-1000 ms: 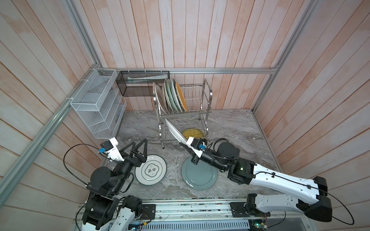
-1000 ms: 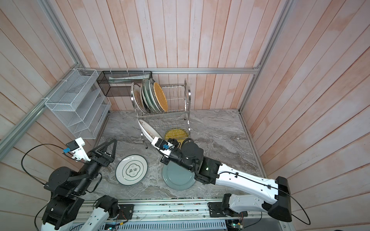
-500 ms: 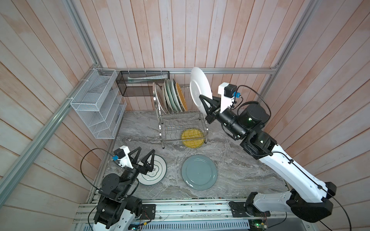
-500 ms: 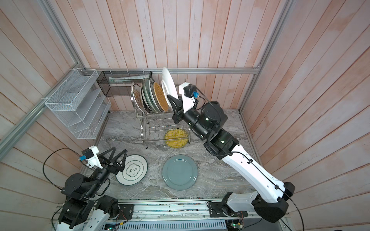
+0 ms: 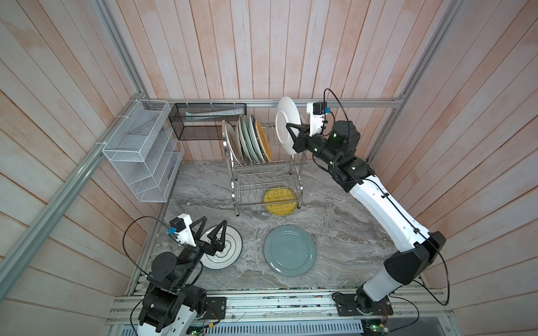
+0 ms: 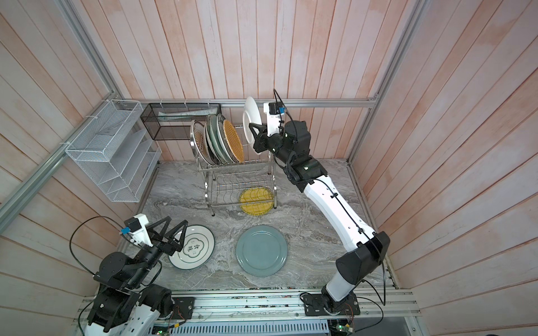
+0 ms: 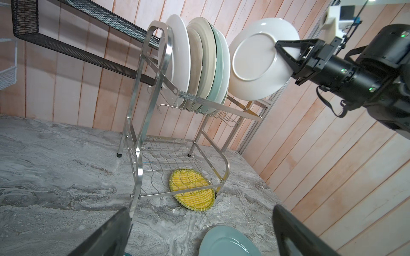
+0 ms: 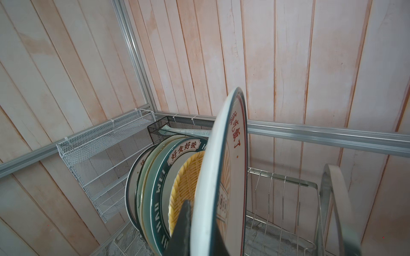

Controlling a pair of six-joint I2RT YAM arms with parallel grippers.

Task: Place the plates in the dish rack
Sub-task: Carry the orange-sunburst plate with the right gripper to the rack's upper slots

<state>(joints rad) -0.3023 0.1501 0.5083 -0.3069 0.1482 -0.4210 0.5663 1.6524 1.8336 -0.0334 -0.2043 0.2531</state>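
My right gripper (image 5: 292,131) (image 6: 254,128) is shut on the rim of a white plate (image 5: 286,116) (image 7: 255,59). It holds the plate on edge, high over the right end of the dish rack (image 5: 262,166) (image 7: 142,124). Several plates (image 5: 250,139) stand in the left slots of the upper tier. The held plate (image 8: 213,177) hangs beside the woven one. A yellow woven plate (image 5: 280,200) lies on the table under the lower tier. A grey-blue plate (image 5: 289,250) lies flat in front. My left gripper (image 5: 214,220) (image 7: 202,209) is open above a green-rimmed white plate (image 5: 231,250).
A white mesh organiser (image 5: 142,151) hangs on the left wall. A black mesh basket (image 5: 206,119) sits behind the rack. Wooden walls and an aluminium rail (image 5: 364,101) close in behind the right arm. The upper tier's right slots (image 5: 281,163) hold nothing.
The right arm has lifted the white plate from low in front of the rack to high over its right end. The left arm drew back and lower over the green-rimmed plate.
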